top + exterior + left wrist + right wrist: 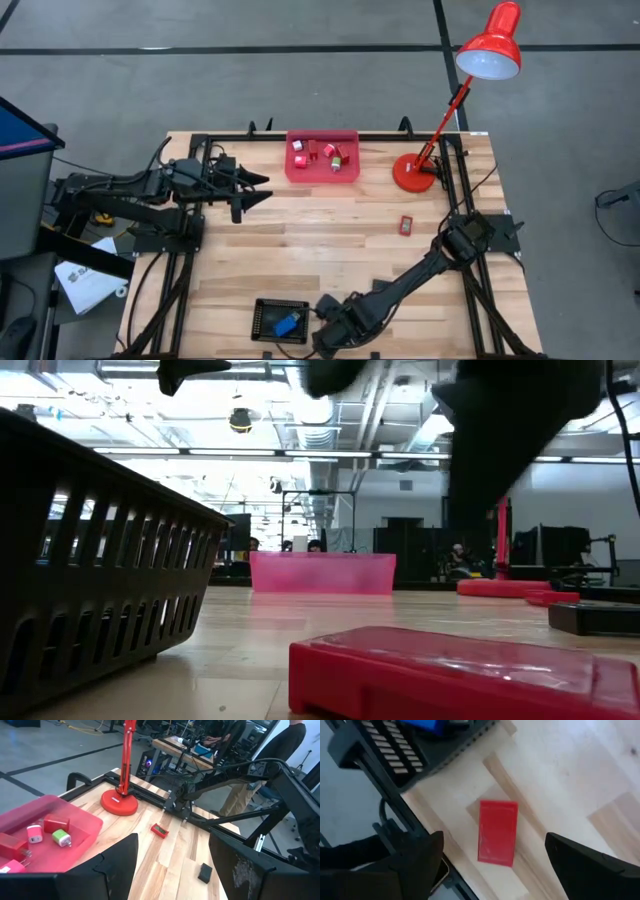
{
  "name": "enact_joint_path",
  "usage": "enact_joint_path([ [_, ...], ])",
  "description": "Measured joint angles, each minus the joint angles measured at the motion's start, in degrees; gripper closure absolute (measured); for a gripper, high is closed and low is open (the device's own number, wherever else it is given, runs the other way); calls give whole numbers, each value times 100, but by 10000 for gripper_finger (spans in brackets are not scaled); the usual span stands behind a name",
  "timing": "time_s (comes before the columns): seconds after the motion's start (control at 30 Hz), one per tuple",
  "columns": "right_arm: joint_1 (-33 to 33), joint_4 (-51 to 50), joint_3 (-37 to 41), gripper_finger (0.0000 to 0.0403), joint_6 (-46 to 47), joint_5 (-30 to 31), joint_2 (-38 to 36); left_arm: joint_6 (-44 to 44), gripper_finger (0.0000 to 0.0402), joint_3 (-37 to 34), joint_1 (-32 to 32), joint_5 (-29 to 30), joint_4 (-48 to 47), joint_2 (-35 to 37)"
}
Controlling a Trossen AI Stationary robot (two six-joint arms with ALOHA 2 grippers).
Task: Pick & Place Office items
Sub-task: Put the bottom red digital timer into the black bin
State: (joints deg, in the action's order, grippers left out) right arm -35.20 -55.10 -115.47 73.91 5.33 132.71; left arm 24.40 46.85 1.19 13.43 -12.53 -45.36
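A flat red block (497, 832) lies on the wood near the table's front edge; the low view shows the block (460, 670) close up. My right gripper (494, 840) hangs open above it, fingers pointing down, one on either side and clear of it. In the high view the right gripper (332, 340) covers the block. Beside it stands a black basket (280, 320) holding a blue piece (287, 323). A small red piece (406, 224) and a black piece (205, 872) lie loose on the table. My left gripper (250, 190) waits open and empty at the far left.
A red tray (322, 155) at the far edge holds several small red and white pieces and a green one (61, 838). A red desk lamp (415, 172) stands at the far right. The black basket's wall (90, 570) rises close to the red block.
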Motion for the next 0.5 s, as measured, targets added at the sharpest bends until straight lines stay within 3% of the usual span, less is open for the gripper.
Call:
enact_joint_path([
  [0.5, 0, 185, -11, 61, 106, -113, 493, 27, 161, 0, 0, -92, 15, 0],
])
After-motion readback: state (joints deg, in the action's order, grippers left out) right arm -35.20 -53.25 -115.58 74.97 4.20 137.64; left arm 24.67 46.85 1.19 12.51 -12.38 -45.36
